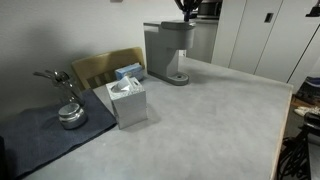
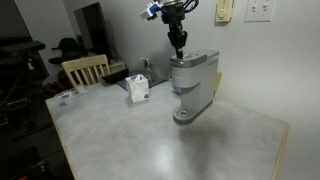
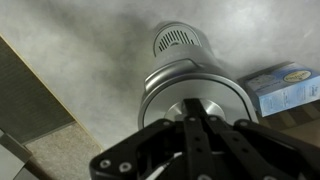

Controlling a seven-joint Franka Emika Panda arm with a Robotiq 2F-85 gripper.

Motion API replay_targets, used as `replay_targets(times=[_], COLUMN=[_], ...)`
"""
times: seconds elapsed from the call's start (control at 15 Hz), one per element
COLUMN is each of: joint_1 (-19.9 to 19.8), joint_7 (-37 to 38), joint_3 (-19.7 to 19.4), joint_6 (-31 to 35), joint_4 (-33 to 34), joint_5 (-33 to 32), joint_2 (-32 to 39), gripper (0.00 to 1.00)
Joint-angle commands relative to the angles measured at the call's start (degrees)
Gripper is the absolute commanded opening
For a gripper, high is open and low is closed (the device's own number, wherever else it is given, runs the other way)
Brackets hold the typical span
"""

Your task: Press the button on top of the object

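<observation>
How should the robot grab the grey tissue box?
The tissue box stands upright, tissue poking from its top. Probably come from above and pinch its two flat side walls; the soft tissue gives no firm hold.

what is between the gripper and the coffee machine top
Nothing: in an exterior view the gripper hangs just above the machine, with only a thin bare gap, if any.

Grey table (image 1: 210, 120); wooden chair (image 2: 85, 68); white cabinet doors (image 1: 255, 35).
</observation>
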Motion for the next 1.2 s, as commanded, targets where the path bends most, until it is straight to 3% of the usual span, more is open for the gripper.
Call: replay_targets(times=[0.0, 0.6, 0.67, 0.73, 0.87, 1.13], joint_1=[0.50, 1.78, 1.69, 1.77, 1.86, 1.62], joint_7=[-1.15, -1.63, -2.11, -2.22, -2.42, -2.72], joint_3=[0.01, 0.38, 0.64, 0.71, 0.94, 1.39], joint_6=[0.08, -2.98, -4.04, -4.98, -8.04, -15.75], joint_4=[0.26, 2.67, 2.77, 2.94, 3.34, 4.87], joint_5=[-1.05, -2.23, -1.65, -1.67, -1.68, -0.88], joint_2=[-0.20, -2.12, -2.47, -2.72, -3.40, -4.19], gripper=[0.00, 0.00, 0.05, 0.27, 0.30, 0.56])
